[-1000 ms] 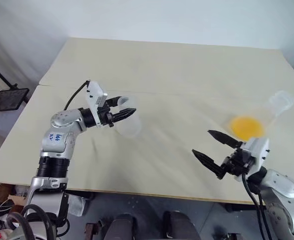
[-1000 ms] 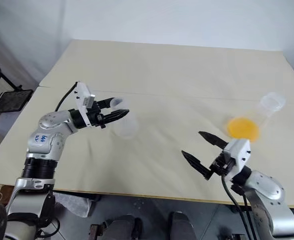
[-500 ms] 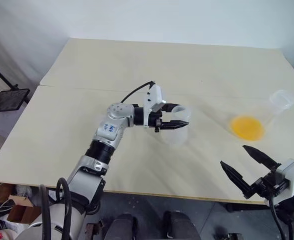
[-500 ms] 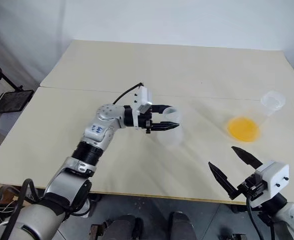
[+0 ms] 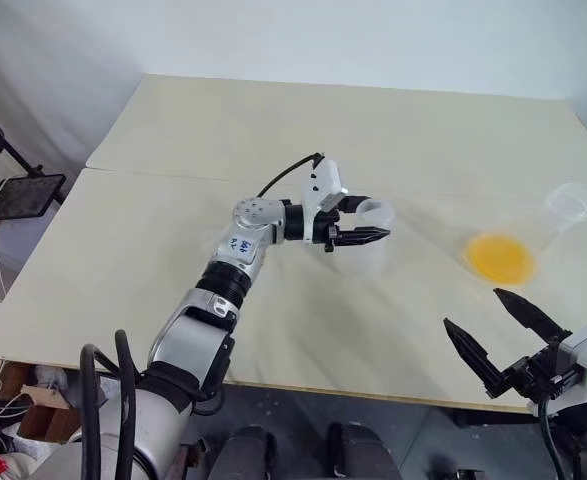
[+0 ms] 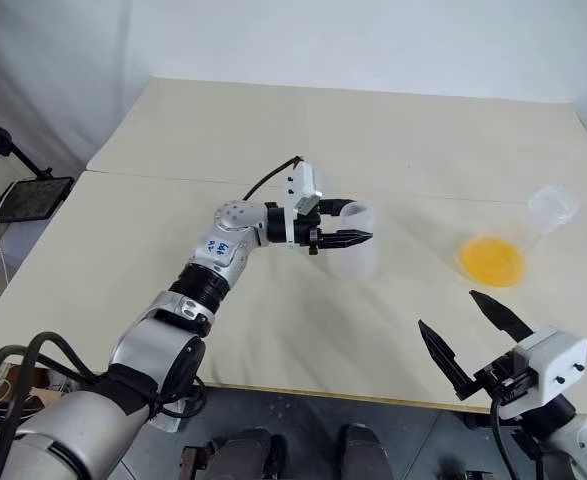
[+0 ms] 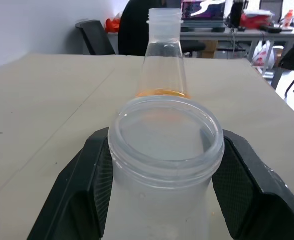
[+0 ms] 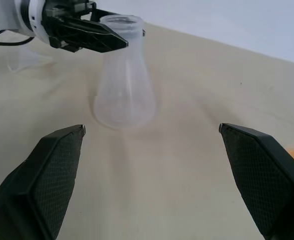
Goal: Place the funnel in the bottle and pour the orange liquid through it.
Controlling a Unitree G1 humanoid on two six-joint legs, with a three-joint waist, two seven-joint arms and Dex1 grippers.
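Observation:
My left gripper point(image 5: 361, 226) is shut on the wide neck of the frosted bottle point(image 5: 370, 252), which stands upright near the table's middle, its base on or just above the surface. In the left wrist view the bottle's rim point(image 7: 165, 150) sits between both black fingers. To the right lies the orange liquid point(image 5: 498, 257), a round patch in the bottom of a clear long-necked flask point(image 7: 163, 65). My right gripper point(image 5: 473, 310) hangs open and empty over the near edge, right of the bottle. A faint clear funnel point(image 8: 29, 61) lies on the table left of the bottle.
The beige table point(image 5: 153, 260) has a seam running across it behind the bottle. A black stand with a flat pad point(image 5: 18, 195) sits off the table's left edge. Chairs and desks point(image 7: 222, 25) stand beyond the far side in the left wrist view.
My left gripper has carried the bottle rightward from the left side to the table's middle, nearer the orange flask. My right gripper has drawn back toward the near edge, still open.

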